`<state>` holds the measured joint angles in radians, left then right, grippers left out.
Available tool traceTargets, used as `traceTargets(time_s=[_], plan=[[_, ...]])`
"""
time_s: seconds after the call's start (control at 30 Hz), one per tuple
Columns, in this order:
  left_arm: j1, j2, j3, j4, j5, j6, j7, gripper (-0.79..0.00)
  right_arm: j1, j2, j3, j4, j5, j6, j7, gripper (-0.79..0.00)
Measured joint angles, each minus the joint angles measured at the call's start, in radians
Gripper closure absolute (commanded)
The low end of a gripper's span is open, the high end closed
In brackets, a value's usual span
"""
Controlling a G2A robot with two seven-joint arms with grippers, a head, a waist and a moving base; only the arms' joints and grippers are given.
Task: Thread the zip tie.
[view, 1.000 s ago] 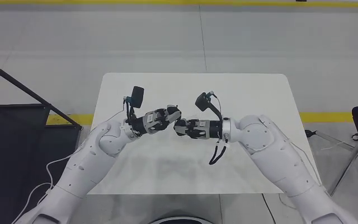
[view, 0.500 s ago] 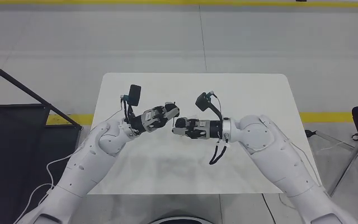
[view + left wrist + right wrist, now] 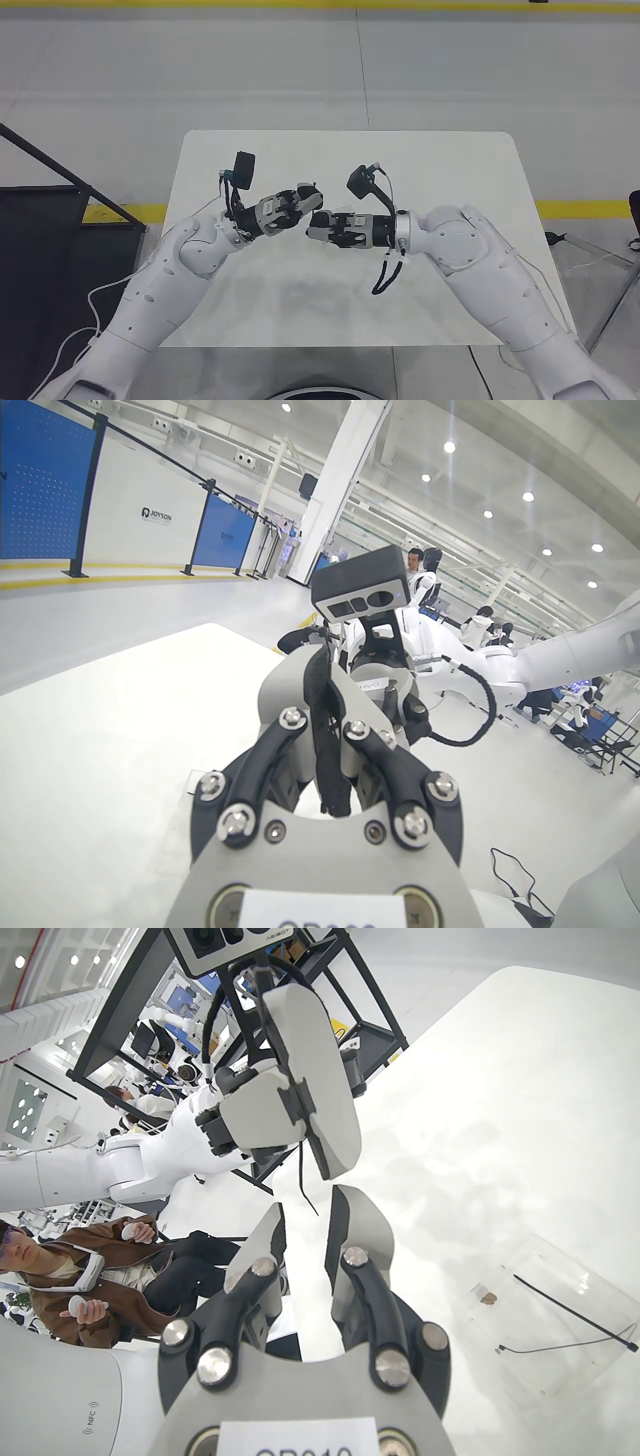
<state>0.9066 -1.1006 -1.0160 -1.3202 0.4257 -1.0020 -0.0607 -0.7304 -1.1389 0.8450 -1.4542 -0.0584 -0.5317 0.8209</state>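
My left gripper [image 3: 310, 193] hovers above the middle of the white table [image 3: 450, 170], shut on a thin black zip tie [image 3: 301, 1168]. The tie's loose tail hangs out from between the grey fingers [image 3: 310, 1078] and points at my right gripper [image 3: 306, 1215]. That gripper is open, and the tail's tip lies just at the gap between its fingertips without touching either. From above, the right gripper [image 3: 314, 224] sits right beside the left one, tips nearly meeting. In the left wrist view the left gripper [image 3: 324, 665] has its black pads pressed together.
A clear plastic tray [image 3: 550, 1273] lies on the table beside the right gripper, with two spare black zip ties [image 3: 565, 1313] in it. Black cable loops hang from the right wrist [image 3: 385, 272]. Bare tabletop lies around both arms.
The right gripper has edged slightly left toward the left gripper. The left gripper has shifted a little toward the table's far side, still holding the tie.
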Motion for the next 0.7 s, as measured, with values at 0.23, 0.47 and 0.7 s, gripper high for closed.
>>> traceTargets(time_s=[0.23, 0.47, 0.7], plan=[[-0.002, -0.007, -0.003, 0.006, 0.002, -0.005, -0.005, 0.0, -0.001, -0.003, 0.004, 0.002, 0.0, -0.001, 0.003, -0.022], [-0.002, -0.011, -0.008, 0.01, 0.0, -0.007, -0.016, 0.0, 0.002, -0.006, 0.007, 0.009, 0.003, -0.002, 0.009, 0.0], [0.0, -0.014, -0.013, 0.011, -0.012, -0.01, -0.03, -0.274, 0.002, -0.009, 0.013, 0.02, 0.003, -0.001, 0.01, 0.0]])
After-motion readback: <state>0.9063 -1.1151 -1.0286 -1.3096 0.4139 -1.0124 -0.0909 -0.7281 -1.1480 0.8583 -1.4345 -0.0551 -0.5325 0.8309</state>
